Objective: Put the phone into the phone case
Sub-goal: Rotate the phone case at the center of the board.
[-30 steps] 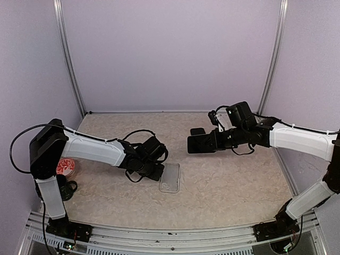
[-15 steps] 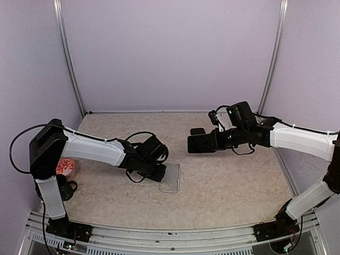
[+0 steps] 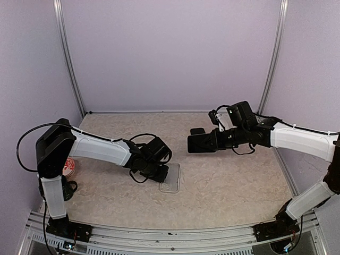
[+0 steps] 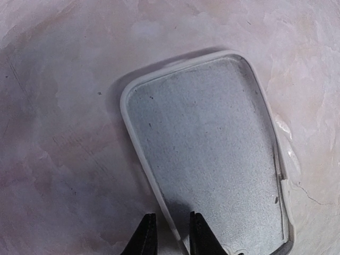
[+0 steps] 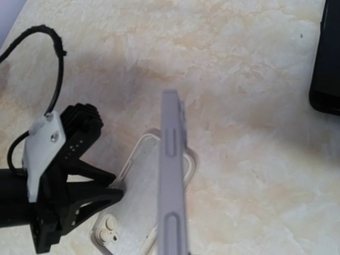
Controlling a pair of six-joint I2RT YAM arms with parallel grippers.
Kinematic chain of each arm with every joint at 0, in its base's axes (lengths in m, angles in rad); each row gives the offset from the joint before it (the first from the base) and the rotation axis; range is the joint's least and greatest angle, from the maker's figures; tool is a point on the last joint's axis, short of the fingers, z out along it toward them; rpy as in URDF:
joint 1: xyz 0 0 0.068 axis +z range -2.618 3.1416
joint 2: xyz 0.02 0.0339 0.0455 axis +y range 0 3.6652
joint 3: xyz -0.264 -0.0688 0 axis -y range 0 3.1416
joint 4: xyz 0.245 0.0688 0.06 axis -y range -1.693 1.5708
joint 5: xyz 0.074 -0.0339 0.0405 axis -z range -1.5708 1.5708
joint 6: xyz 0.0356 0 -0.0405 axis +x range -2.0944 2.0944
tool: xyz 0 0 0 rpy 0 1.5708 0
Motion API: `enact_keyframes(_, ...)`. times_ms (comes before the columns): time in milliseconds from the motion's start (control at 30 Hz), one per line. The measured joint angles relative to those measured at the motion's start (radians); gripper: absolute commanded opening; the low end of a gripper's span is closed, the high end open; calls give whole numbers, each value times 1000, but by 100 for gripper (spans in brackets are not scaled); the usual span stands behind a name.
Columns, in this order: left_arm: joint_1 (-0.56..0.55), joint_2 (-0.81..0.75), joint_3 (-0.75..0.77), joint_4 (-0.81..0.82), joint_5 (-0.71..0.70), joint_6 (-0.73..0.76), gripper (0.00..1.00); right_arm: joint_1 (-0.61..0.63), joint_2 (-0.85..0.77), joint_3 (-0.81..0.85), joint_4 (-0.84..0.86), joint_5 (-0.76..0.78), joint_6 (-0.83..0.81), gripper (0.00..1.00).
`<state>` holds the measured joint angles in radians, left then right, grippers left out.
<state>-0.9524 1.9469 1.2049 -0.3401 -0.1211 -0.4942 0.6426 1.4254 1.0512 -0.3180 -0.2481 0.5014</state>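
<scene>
Down at the left, the left gripper point(image 4: 170, 237) stands with its jaws a narrow way apart, one fingertip on each side of the long rim of the clear phone case point(image 4: 212, 154). The case lies flat on the marbled table point(image 3: 234, 180), and neither tip visibly presses on the rim. Further right the phone point(image 5: 172, 191) is raised off the table, apart from the case, its thin edge facing the wrist camera, and the right gripper point(image 3: 214, 142) is clamped tight on it.
</scene>
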Motion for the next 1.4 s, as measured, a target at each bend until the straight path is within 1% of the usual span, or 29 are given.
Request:
enact_keyframes(100, 0, 6, 9, -11, -3, -4, 11, 0, -3, 0, 0, 0, 0, 0)
enact_keyframes(300, 0, 22, 31, -20, -10, 2, 0, -5, -7, 0, -1, 0, -4, 0)
enact_keyframes(500, 1, 35, 61, -39, -3, 56, 0, -5, -18, 0, -14, 0, -10, 0)
enact_keyframes(667, 2, 41, 114, -50, 18, 182, 0, -5, -31, 1, -31, -23, -12, 0)
enact_keyframes(833, 2, 41, 174, -44, 67, 356, 0, -10, -43, 1, -35, -68, -11, 0)
enact_keyframes(933, 2, 48, 190, -45, 96, 477, 0, -13, -58, 1, -38, -83, -11, 0)
enact_keyframes(1200, 2, 108, 221, -66, 150, 711, 0, -31, -113, -16, -64, -81, -6, 0)
enact_keyframes(1233, 0, 112, 221, -71, 156, 737, 3, -31, -117, -17, -67, -83, -6, 0)
enact_keyframes(1300, -3, 116, 223, -81, 166, 780, 13, -31, -126, -18, -70, -85, -6, 0)
enact_keyframes(1367, -5, 118, 230, -93, 168, 809, 31, -31, -135, -23, -78, -84, -6, 0)
enact_keyframes(1400, -5, 120, 238, -99, 167, 822, 35, -31, -139, -24, -82, -83, -6, 0)
